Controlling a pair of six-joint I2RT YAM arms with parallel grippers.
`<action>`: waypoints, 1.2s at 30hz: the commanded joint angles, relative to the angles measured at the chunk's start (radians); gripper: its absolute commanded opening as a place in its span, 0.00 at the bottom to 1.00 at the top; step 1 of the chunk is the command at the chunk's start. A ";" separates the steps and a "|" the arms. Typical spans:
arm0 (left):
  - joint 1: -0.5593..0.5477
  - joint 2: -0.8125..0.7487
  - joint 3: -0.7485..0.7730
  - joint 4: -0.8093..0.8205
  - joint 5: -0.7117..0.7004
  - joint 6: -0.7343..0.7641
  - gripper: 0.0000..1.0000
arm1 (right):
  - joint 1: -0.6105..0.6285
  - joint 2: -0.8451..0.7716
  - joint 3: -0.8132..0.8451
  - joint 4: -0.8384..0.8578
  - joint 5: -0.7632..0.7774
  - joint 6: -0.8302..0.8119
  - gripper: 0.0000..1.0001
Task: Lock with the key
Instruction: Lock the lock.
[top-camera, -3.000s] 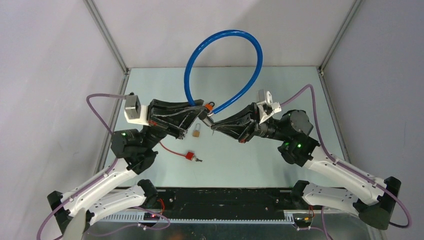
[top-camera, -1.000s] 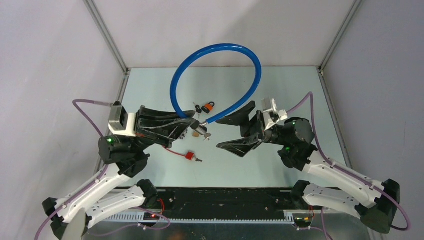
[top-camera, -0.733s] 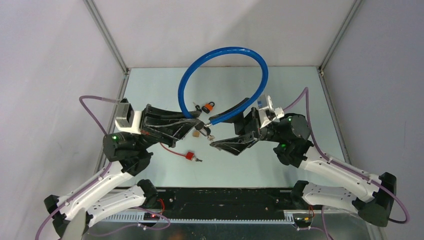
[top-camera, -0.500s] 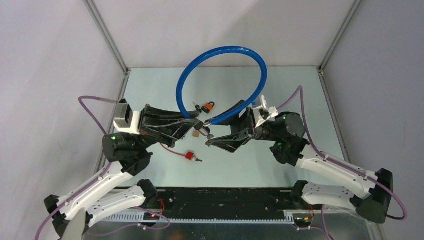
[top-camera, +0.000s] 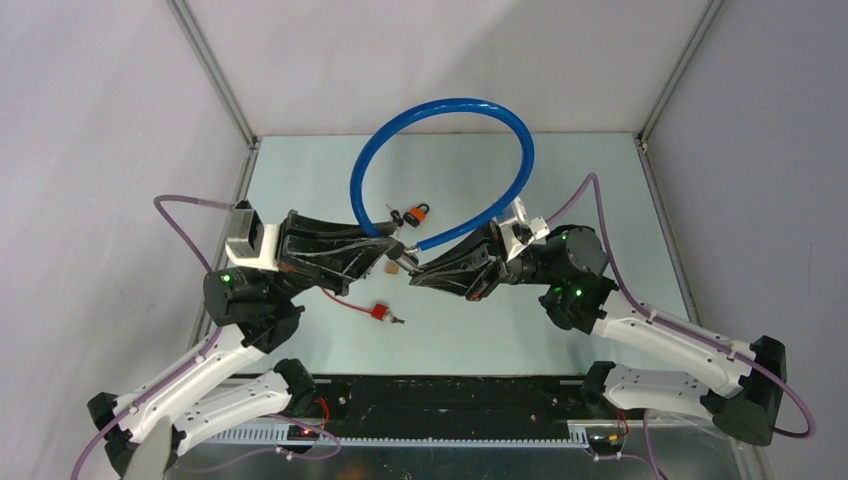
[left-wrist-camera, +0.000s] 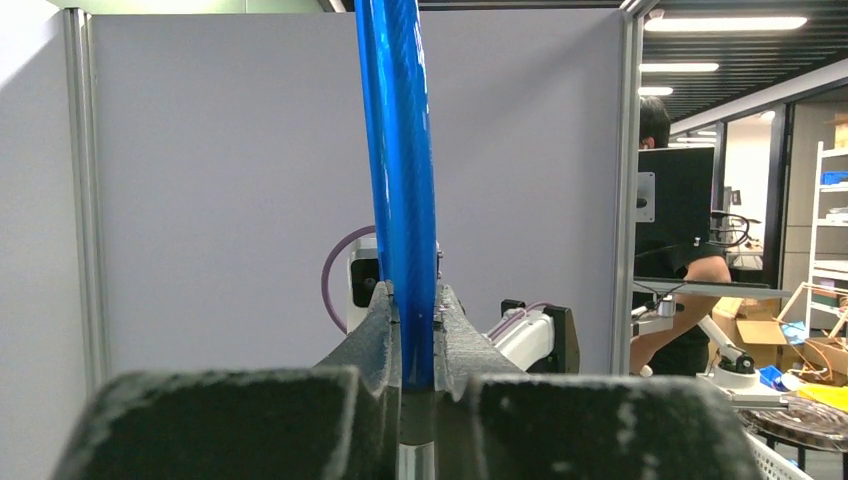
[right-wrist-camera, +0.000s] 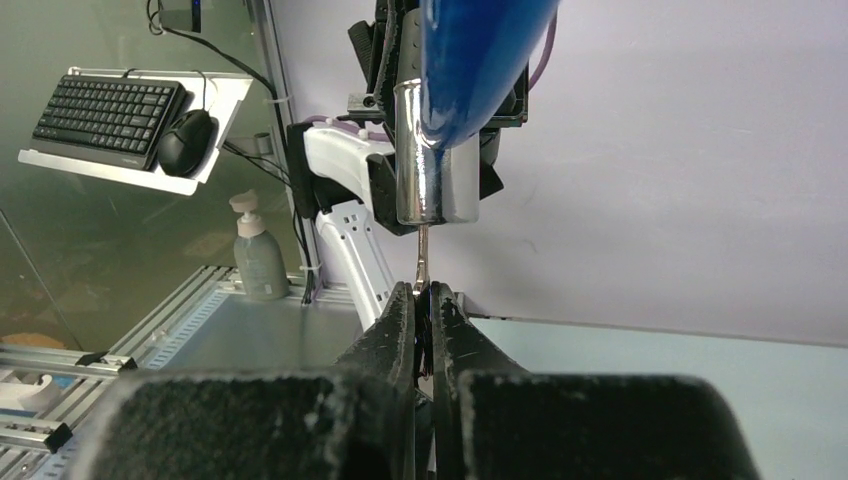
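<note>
So, starting on the left: the blue cable lock (top-camera: 450, 103) is pinched tight in the left claw (left-wrist-camera: 417, 335), with the cable clamped between both fingers and arched up over the tabletop (top-camera: 560, 170), well off it. At the cable's near end, the chrome lock cylinder (right-wrist-camera: 432, 160) is seen straight above the right claw (right-wrist-camera: 425, 300), which is squeezed down on the key (right-wrist-camera: 423, 255). The key's blade is lined up with the cylinder's long axis, tip up at the keyway and seemingly already inserted. A twist about that shared axis is probably what's needed next, and any sideways tilt could bind the blade. The right arm is the one placed for it.
</note>
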 joint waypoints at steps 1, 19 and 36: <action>0.002 -0.049 0.031 0.045 -0.011 0.056 0.00 | -0.020 -0.044 0.043 -0.120 -0.010 -0.024 0.00; 0.001 -0.119 0.080 -0.099 0.114 0.156 0.00 | -0.149 -0.019 0.043 -0.083 -0.317 0.371 0.00; -0.001 -0.137 -0.042 0.036 -0.252 0.118 0.00 | 0.006 -0.153 -0.124 -0.050 0.269 0.013 0.00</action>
